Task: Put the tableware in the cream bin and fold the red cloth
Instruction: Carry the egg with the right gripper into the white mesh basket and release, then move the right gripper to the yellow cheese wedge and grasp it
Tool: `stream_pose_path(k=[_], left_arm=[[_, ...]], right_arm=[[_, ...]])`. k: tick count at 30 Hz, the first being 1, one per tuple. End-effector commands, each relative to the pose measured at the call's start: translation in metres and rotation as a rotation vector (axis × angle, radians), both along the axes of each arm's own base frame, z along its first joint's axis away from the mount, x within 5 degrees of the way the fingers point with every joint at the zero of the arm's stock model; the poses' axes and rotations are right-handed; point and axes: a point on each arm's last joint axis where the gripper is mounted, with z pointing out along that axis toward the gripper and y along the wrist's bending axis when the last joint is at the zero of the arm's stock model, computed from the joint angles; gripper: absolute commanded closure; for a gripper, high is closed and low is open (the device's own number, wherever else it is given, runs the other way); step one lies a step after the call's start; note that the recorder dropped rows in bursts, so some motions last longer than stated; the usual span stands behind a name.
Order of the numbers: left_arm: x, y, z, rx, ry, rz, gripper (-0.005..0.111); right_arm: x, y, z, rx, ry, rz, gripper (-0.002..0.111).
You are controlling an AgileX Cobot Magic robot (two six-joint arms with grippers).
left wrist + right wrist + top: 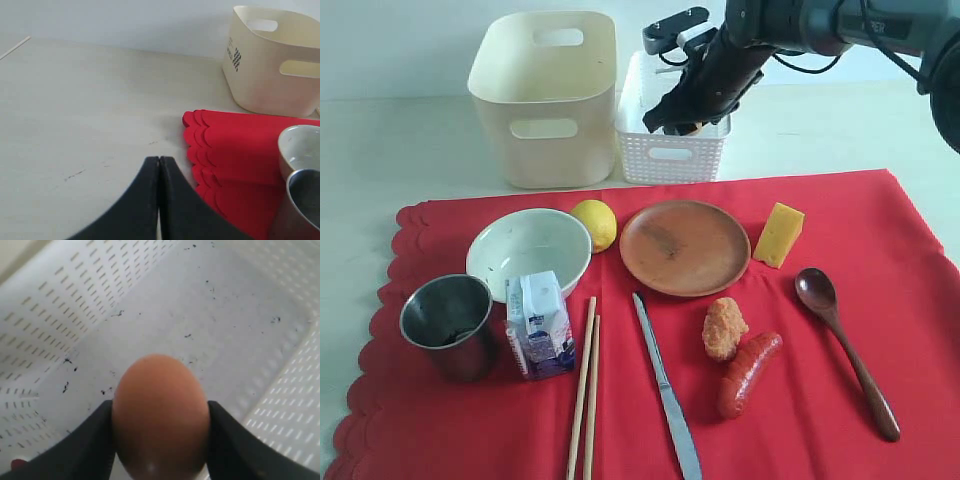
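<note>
On the red cloth [880,250] lie the white bowl [528,250], steel cup [448,320], brown plate [684,246], chopsticks [585,390], knife [666,388] and wooden spoon [845,348]. The cream bin [546,98] stands behind the cloth at the left. My right gripper [680,125] reaches down into the white perforated basket [670,155], shut on a brown egg [160,415] held above the basket floor. My left gripper [159,161] is shut and empty over bare table, beside the cloth's scalloped edge [192,150]; it is out of the exterior view.
A lemon [595,222], cheese wedge [779,235], nugget [724,328], sausage [748,372] and milk carton [540,325] also lie on the cloth. The right arm [840,25] crosses above the basket. The left wrist view shows the bin [272,62], bowl [300,147] and cup [302,205].
</note>
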Motion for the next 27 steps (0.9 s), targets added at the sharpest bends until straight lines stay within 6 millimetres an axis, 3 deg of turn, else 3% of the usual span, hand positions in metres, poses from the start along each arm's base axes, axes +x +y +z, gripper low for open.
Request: stream_pose_path(k=[1, 7, 12, 18, 22, 27], left_arm=[[0.000, 0.000, 0.000, 0.005, -0.012, 0.000, 0.107], [0.000, 0.000, 0.000, 0.005, -0.012, 0.000, 0.107], [0.000, 0.000, 0.000, 0.005, -0.012, 0.000, 0.107], [0.000, 0.000, 0.000, 0.005, -0.012, 0.000, 0.107], [0.000, 0.000, 0.000, 0.005, -0.012, 0.000, 0.107], [0.000, 0.000, 0.000, 0.005, -0.012, 0.000, 0.107]], right_arm=[[0.000, 0.000, 0.004, 0.002, -0.007, -0.004, 0.055], [-0.004, -0.002, 0.017, -0.014, 0.008, 0.003, 0.045], [-0.015, -0.006, 0.069, -0.001, -0.038, -0.002, 0.045], [-0.037, -0.015, 0.116, -0.030, -0.009, 0.013, 0.045], [-0.054, -0.023, 0.139, -0.061, 0.049, 0.003, 0.045], [-0.066, -0.033, 0.148, -0.121, 0.094, -0.042, 0.045]])
